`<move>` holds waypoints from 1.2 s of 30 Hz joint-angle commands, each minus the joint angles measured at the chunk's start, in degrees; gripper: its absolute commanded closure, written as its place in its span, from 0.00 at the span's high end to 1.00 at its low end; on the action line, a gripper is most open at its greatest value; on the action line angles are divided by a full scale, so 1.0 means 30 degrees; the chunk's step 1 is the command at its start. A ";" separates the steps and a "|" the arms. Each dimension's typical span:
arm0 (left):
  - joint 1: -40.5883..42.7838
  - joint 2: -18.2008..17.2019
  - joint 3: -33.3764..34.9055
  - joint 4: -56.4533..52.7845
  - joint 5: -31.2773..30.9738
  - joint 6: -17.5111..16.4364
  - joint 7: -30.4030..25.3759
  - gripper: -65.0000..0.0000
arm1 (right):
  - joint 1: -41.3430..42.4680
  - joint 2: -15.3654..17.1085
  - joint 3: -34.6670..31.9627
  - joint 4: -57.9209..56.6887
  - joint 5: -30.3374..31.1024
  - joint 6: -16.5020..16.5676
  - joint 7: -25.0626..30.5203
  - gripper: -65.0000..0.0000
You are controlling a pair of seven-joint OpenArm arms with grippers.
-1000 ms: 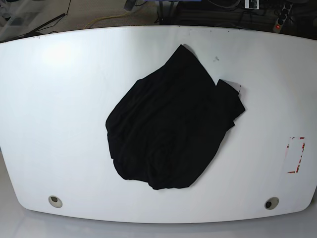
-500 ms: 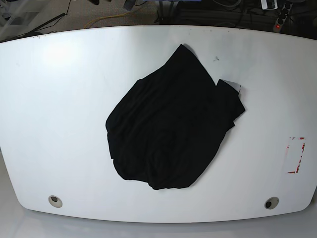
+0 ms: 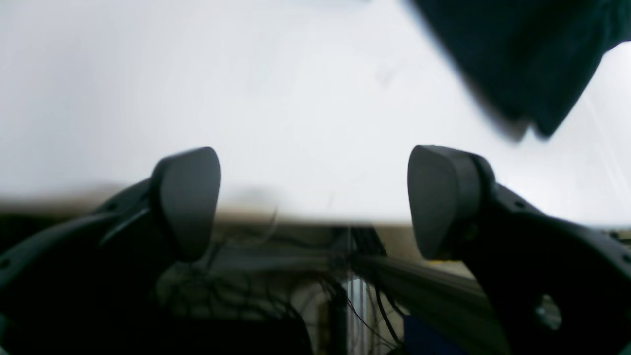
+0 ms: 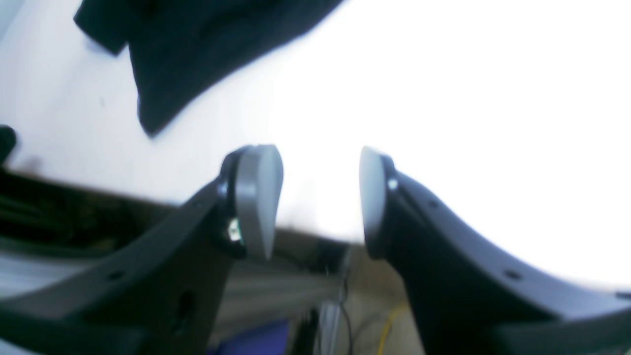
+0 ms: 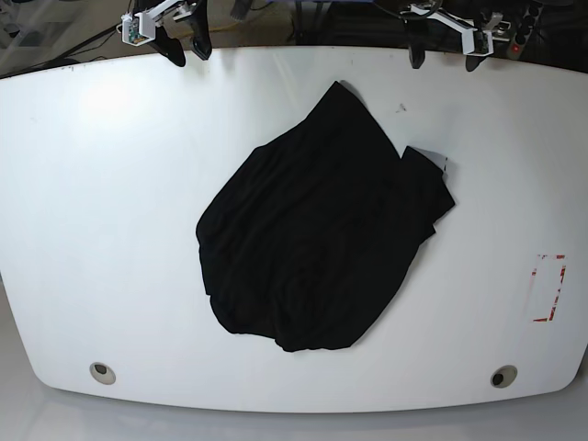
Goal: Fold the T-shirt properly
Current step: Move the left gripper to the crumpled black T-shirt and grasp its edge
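T-shirt (image 5: 317,239): we find it heaped in a rumpled black mound near the middle of the white table (image 5: 110,230), unfolded, one sleeve flap poking toward the base view's right edge.
Left gripper (image 5: 442,50): we see it hanging at the table's far edge, its dark rounded pads spread wide with nothing between them, well apart from the shirt.
Right gripper (image 5: 186,44): at the far edge on the base view's left, its pale-faced pads parted with only table showing in the gap, gripping nothing.
Why they sit so: we judge both arms are poised at the start, clear of the cloth, before any reach for a hem or sleeve.
Cloth: soft, matte, creased and overlapping itself; no print or tag shows from here.
Table: smooth, glossy, curved at its rim, with two round grommet holes (image 5: 103,372) near us and a red-marked rectangle (image 5: 549,287).
Outlook: we expect the shirt must be spread flat first.
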 commanded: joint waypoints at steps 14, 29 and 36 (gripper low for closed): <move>-0.5983 -0.4672 0.7044 0.0177 0.5684 -0.0147 0.2356 0.86 | 0.1249 -0.1536 -0.0010 0.0358 0.0021 0.0204 0.0413 0.40; -1.1052 -0.4701 1.1761 -0.1904 0.6915 -0.0499 0.5170 0.86 | 0.1161 -0.3002 0.0049 0.0329 -0.0008 0.0204 0.0413 0.40; -1.1433 -0.4672 1.2230 -0.3691 0.6915 -0.1642 0.5082 0.85 | 0.1161 -0.3705 0.0078 0.0329 0.0021 0.0204 0.0413 0.40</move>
